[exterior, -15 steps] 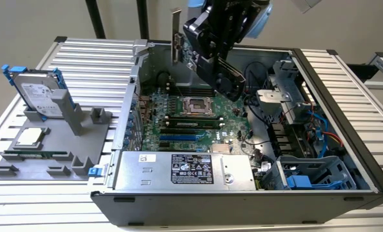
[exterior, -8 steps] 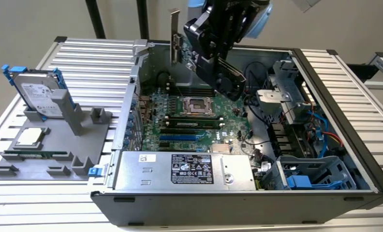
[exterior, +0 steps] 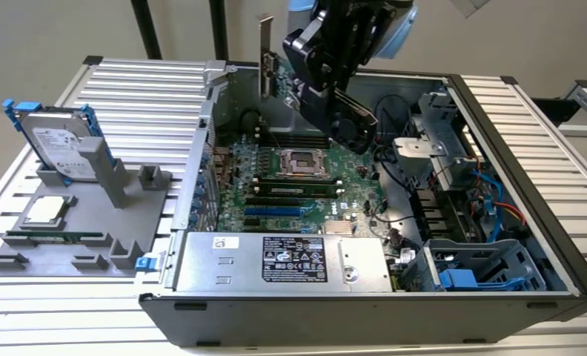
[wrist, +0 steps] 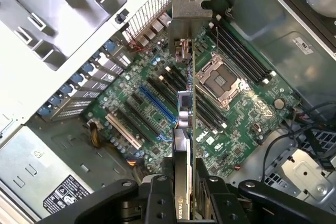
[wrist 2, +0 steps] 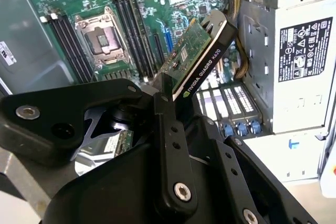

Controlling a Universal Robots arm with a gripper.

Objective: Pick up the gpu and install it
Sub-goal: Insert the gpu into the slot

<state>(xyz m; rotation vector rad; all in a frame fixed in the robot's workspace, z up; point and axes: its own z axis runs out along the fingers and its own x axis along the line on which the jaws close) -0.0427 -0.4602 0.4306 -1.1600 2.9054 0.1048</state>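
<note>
Big picture first: the slatted metal table [exterior: 125, 89] carries the open computer case [exterior: 373, 319], lying on its side with its inside facing up. Along the near wall sits the silver power supply [exterior: 273, 259], and beyond it the green motherboard [exterior: 273, 200] lies flat on the case floor. Off to the exterior view's left, a grey holder [exterior: 86, 222] stands on the table with a hard drive [exterior: 61, 144] in a blue frame propped upright in it.

Now the gpu [wrist 2: 202, 51]: I have it! My end effector [wrist: 184, 179] is clamped across the card's two faces, fingers narrow on it, black cooler on one side and green board on the other. It hangs in the air over the motherboard, clear of the slots (edge-on in the first wrist view), tilted in the exterior view. Its silver bracket [wrist: 190, 11] points toward the case's slotted rear wall. Below the card, the bare processor socket [wrist: 218, 80] lies just beside its line.
</note>
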